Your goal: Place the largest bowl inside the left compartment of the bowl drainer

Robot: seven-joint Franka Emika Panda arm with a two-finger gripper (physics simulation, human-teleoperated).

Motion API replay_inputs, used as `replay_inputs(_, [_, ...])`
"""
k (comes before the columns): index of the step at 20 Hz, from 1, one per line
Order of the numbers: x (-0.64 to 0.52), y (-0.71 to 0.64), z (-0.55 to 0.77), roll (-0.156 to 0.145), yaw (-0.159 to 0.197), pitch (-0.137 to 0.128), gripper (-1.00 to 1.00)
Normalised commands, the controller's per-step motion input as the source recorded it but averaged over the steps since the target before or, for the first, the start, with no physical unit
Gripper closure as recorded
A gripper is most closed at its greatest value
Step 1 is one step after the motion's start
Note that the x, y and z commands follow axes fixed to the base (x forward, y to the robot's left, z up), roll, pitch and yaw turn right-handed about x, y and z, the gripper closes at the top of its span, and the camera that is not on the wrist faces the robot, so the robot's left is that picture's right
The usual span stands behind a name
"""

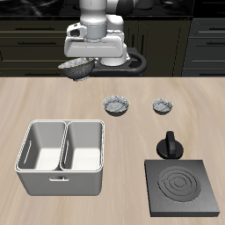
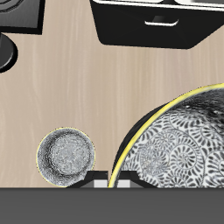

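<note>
Hand: raised well above the counter near its back edge, clenched on the rim of the largest bowl.
Largest bowl: hangs tilted from the hand, clear of the counter; in the wrist view its speckled inside fills the right side of the frame, the rim caught between the fingers.
Bowl drainer: a light grey bin standing on the counter, well below the hand and nearer the table's front edge.
Left compartment of the bowl drainer: open well beside the central wall, nothing seen in it; well apart from the held bowl.
Other well: the same shape, on the far side of the wall.
Medium bowl: on the counter below the hand, a little to one side; in the wrist view it sits just beside the held bowl's rim.
Smallest bowl: on the counter beyond the medium bowl, farther from the hand.
Stove plate: black square with ring marks, at the front edge, far from the hand.
Black knob: just behind the stove plate.
</note>
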Motion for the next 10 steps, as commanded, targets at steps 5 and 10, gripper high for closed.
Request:
replay_inputs(5, [0.2,-0.04,0.21,-0.05,-0.014,-0.001,1.0])
replay_inputs(10, [0.31,0.03,0.36,-0.034,-0.006,0.001,1.0])
